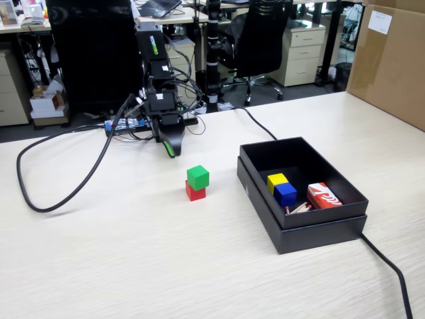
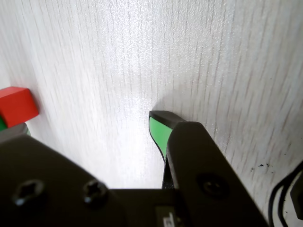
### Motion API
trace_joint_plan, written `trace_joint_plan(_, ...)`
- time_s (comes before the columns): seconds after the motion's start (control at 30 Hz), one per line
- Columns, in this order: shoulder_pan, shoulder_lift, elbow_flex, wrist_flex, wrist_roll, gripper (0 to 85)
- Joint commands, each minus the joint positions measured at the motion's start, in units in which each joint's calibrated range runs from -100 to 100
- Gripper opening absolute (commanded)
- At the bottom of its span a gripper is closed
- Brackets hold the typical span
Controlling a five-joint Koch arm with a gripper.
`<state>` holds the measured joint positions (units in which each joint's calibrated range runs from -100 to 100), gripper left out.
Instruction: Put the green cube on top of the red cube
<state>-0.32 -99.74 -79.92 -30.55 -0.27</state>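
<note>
In the fixed view the green cube [image 1: 198, 177] sits squarely on top of the red cube [image 1: 195, 193] in the middle of the table. My gripper [image 1: 171, 149] hangs behind and to the left of the stack, clear of it, pointing down at the table. In the wrist view the gripper [image 2: 87, 125] is open, with only bare table between its jaws. Its green-padded finger [image 2: 160, 130] is on the right. The red cube [image 2: 16, 105] shows at the left edge, outside the jaws. A green sliver below it is too small to identify.
A black open box [image 1: 265, 199] stands to the right of the stack, holding a yellow cube [image 1: 277, 179], a blue cube [image 1: 285, 193] and a red-and-white printed box [image 1: 325, 196]. A black cable [image 1: 60, 193] loops across the table on the left. A cardboard box [image 1: 392, 60] stands at the far right.
</note>
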Motion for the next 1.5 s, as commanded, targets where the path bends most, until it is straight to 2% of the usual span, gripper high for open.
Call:
trace_joint_plan(0.0, 0.0, -0.3, -3.2, 1.8, -0.3, 50.8)
trace_joint_plan(0.17, -0.1, -0.1, -8.3, 7.1, -2.1, 50.5)
trace_joint_plan(0.4, -0.2, 0.8, -8.8, 7.8, -4.4, 50.0)
trace_joint_plan(0.63, -0.1, 1.3, -8.9, 8.0, -5.4, 50.0)
trace_joint_plan(0.7, -0.7, 1.3, -9.3, 8.1, -6.9, 50.3)
trace_joint_plan(1.47, -1.2, 1.0, -9.5, 8.2, -6.9, 49.9)
